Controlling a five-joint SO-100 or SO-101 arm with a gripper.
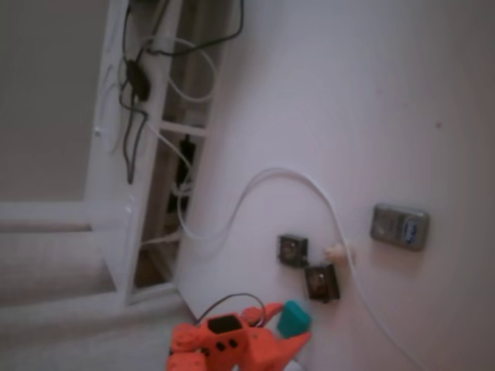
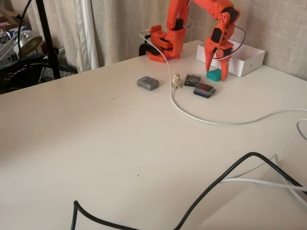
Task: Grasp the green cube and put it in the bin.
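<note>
Orange plastic two-finger gripper (image 2: pixel 218 67) spread over small teal-green rounded cube (image 2: pixel 214 74) on white table (image 2: pixel 120 143), poised to pinch, white bin (image 2: pixel 247 60) just behind.

The orange plastic arm (image 2: pixel 201 19) rises from its base at the far edge of the white surface (image 2: pixel 120 143), arches over at the elbow and bends down again, so the wrist points nearly straight at the surface. Its two-finger orange end effector (image 2: pixel 217 66) hangs low with the fingers spread apart, one fingertip (image 2: pixel 225 72) reaching almost to the surface. In the other fixed view, only the end effector (image 1: pixel 290 340) and wrist enter from the bottom edge, the fingers again parted.
</note>
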